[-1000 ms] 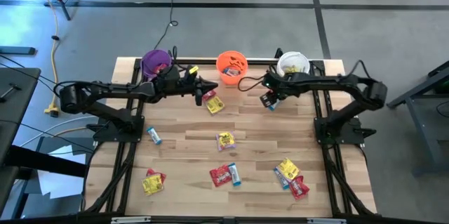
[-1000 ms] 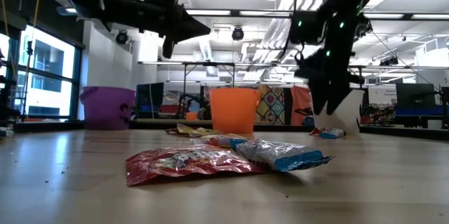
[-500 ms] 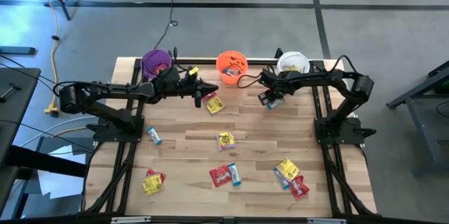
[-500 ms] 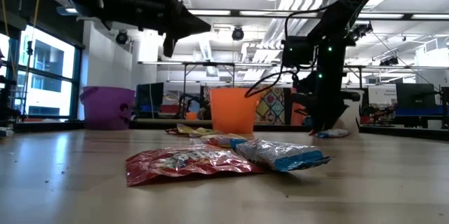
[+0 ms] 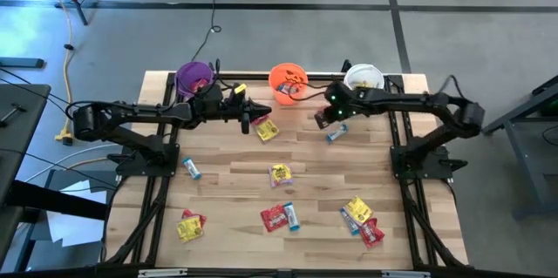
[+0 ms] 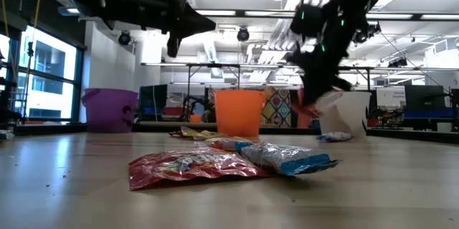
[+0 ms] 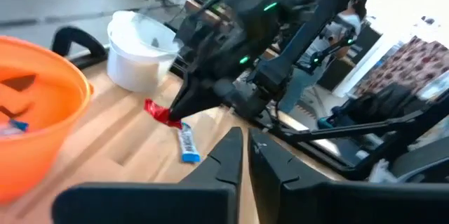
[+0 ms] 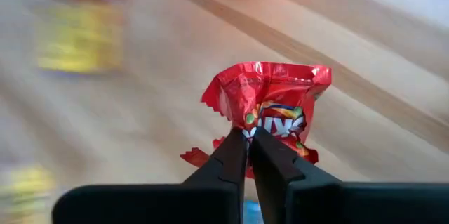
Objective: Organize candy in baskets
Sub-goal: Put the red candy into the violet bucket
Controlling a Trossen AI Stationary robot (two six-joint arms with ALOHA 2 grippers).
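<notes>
My right gripper (image 5: 324, 119) is shut on a red candy packet (image 8: 270, 104) and hangs above the table between the orange basket (image 5: 288, 79) and the white basket (image 5: 364, 77). A blue-and-white bar (image 5: 336, 132) lies on the table right below it. My left gripper (image 5: 253, 119) hovers shut and empty between the purple basket (image 5: 193, 76) and the orange one, above a yellow packet (image 5: 267, 130). The left wrist view shows the red packet (image 7: 161, 114) at the tip of my right gripper. My right gripper pinches the red packet at a crumpled spot on its edge (image 8: 245, 127) between its two fingers. The fingers slant down from above. The packet is lifted clear of the table and sticks out past the fingertips.
More candies lie scattered on the wooden table: a yellow packet (image 5: 280, 172) in the middle, a red packet with a blue bar (image 5: 277, 217), a cluster near the right front (image 5: 360, 217), a yellow-red pair (image 5: 189, 226) and a blue bar (image 5: 191, 168) on the left. The orange basket (image 7: 42, 90) holds some candy.
My right gripper has dropped to the table beside the blue bar, shut on the red packet, then risen and moved a little toward the orange basket. The red packet is lifted clear; the blue bar stays on the table.
</notes>
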